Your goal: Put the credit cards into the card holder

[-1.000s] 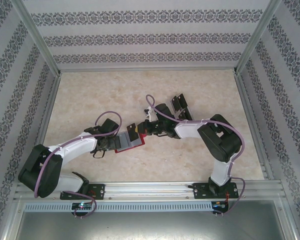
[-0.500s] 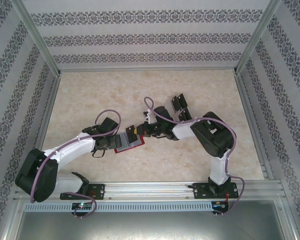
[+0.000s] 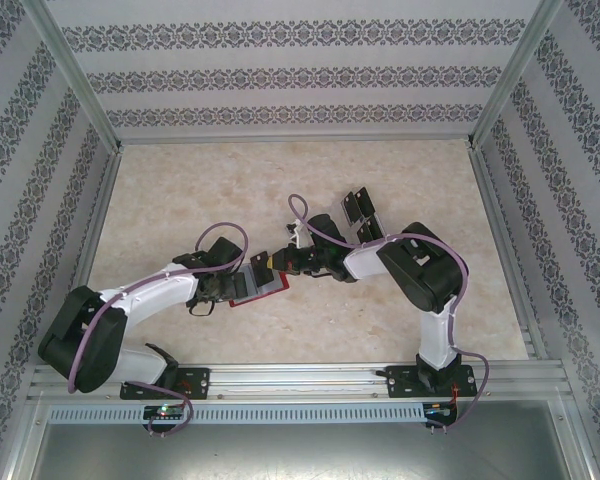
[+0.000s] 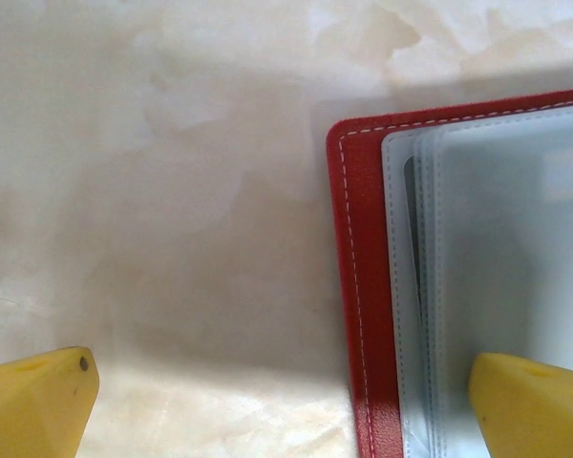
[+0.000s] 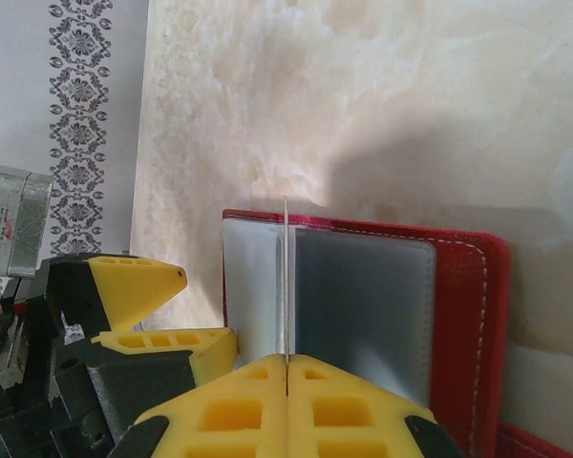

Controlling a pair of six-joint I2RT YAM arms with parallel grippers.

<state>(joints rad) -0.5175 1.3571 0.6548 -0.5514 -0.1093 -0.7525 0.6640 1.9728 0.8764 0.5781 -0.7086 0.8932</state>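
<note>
Lying open on the pale beige marbled table (image 3: 180,200), the small red folding card holder (image 3: 263,291) with greyish clear sleeves inside was near the middle of the table, between the two arms. In the top view its red cover showed under the tips of both arms.

The right gripper (image 5: 286,377) had its yellow fingers (image 5: 363,401) pressed together on one thin black rectangular credit card (image 3: 264,265). In the right wrist view this credit card (image 5: 285,286) appeared edge-on, as a fine pale line. It was held slanting over the grey sleeves of the card holder (image 5: 468,315), and its far edge reached about to the red border of the wallet. Whether the card had entered a sleeve could not be told.

The left gripper (image 4: 282,405) was spread wide. One yellow fingertip (image 4: 33,401) was over the bare table, beside the card holder (image 4: 363,286). The other one was over the grey sleeves at the near edge of the wallet. Whether this fingertip touched the sleeves could not be told. In the right wrist view the left gripper (image 5: 158,315) showed just beside the left edge of the wallet.

The other black cards (image 3: 356,206) lay in a small group on the table behind the right arm, well apart from the card holder. Some of them were partly hidden by the arm. Grey-patterned wall panels (image 3: 300,78) stood around the table.
</note>
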